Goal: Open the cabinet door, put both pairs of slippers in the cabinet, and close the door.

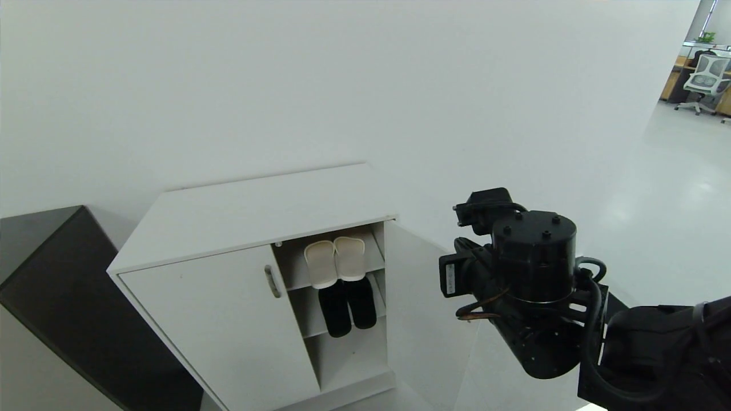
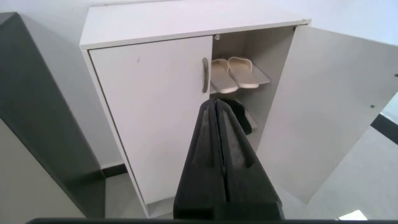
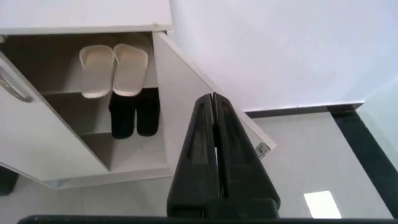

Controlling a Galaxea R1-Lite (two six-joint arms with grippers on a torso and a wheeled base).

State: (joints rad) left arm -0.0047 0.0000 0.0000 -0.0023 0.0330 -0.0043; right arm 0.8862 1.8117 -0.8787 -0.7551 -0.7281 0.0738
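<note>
Slippers stowed. Head view: white slide pair (image 1: pixel 336 261) on top shelf, black pair (image 1: pixel 347 311) one shelf below, in white two-door cabinet (image 1: pixel 257 211), right door (image 1: pixel 417 308) open. Left wrist view: left gripper (image 2: pixel 217 106) pinched together, empty, facing silver door handle (image 2: pixel 204 74). Right wrist view: right gripper (image 3: pixel 213 99) same, beside open door.

Cabinet (image 1: pixel 251 211): 1.
Doors on the cabinet: 2, namely 1 shut door (image 1: pixel 211 325) and 1 open door (image 1: pixel 422 308).
Handle (image 1: pixel 272 281): 1, on the shut door.
Slippers inside the cabinet: 4, as 1 white pair (image 1: pixel 335 260) above 1 black pair (image 1: pixel 347 311).
Dark panel (image 1: pixel 63 285): 1, beside the cabinet.
</note>
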